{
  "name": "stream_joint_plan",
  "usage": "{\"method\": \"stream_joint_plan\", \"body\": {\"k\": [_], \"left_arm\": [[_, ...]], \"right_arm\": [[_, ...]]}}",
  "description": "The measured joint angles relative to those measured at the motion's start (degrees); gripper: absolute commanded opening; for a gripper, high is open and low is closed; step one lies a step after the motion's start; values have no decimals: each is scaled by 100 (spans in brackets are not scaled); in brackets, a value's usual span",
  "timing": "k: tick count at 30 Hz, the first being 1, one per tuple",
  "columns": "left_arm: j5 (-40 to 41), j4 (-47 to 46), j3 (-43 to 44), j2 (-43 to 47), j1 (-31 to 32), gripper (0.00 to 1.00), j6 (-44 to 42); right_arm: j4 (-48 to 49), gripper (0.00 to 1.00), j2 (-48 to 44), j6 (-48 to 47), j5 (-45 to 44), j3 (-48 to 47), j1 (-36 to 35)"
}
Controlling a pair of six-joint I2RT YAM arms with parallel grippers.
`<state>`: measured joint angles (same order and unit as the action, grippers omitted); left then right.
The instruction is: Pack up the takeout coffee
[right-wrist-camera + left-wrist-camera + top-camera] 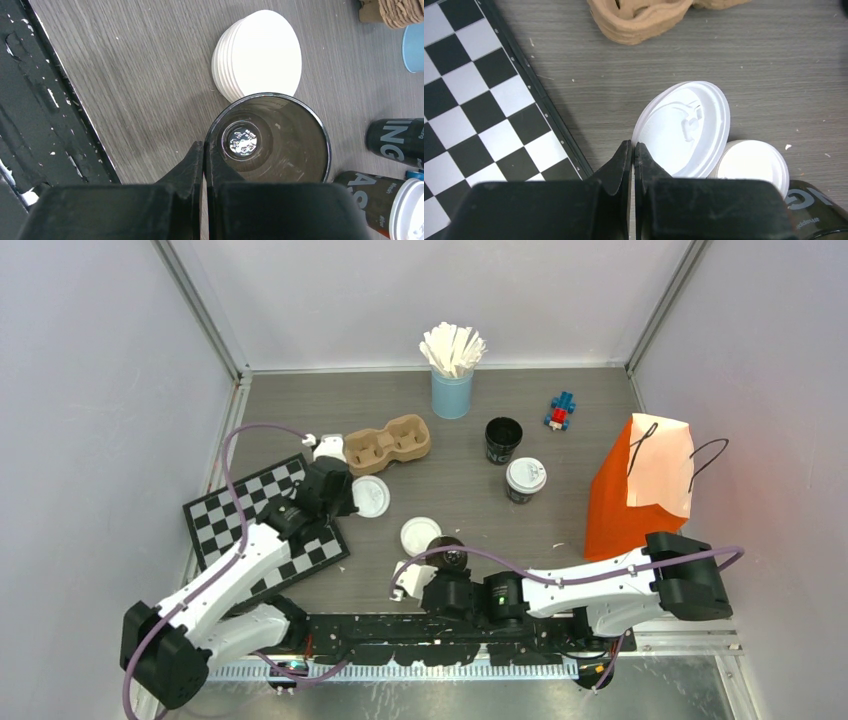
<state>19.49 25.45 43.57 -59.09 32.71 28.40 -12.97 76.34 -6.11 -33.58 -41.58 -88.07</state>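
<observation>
My left gripper [633, 145] is shut on the rim of a loose white sip lid [684, 127], which is just right of the chessboard; in the top view this lid [371, 495] is below the cup carrier. My right gripper [204, 145] is shut on the rim of an open, unlidded black paper cup [272, 137] standing near the front edge [447, 552]. A stack of white lids [420, 535] lies just beyond that cup. Farther back stand another open black cup [503, 440] and a lidded takeout coffee [525, 480].
A brown cardboard cup carrier [388, 443] lies at the back left. An orange paper bag [640, 490] stands at the right. The chessboard [265, 525] lies at the left under my left arm. At the back are a light-blue cup of stirrers [452, 370] and a small toy [560, 412].
</observation>
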Motion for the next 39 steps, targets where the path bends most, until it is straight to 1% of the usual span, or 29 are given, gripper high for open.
{"method": "stream_joint_plan", "body": {"k": [4,9,15,23,33,37,38,39], "left_arm": [[-179,223,66,428,-81,0,-2],[-916,271,142,883,-103,0,13],[-1786,345,260,890,-103,0,114],[-2090,365,249,929,-114,0,111],[-2540,376,247,800,-114,0,109],[-2667,378,214,800,-114,0,109],[-2695,380,210,800,-116,0,109],[-2741,380,205,800,-116,0,107]], "right_arm": [[240,0,92,-39,-9,4,0],[544,0,90,-83,-24,11,0],[111,1,35,186,28,-11,0],[-505,1,-74,651,72,-116,-61],[-782,2,-538,1080,415,-216,-85],[-918,6,-522,1150,498,-245,-85],[-946,9,-507,1156,501,-264,-85],[-964,17,-487,1169,501,-293,-85]]}}
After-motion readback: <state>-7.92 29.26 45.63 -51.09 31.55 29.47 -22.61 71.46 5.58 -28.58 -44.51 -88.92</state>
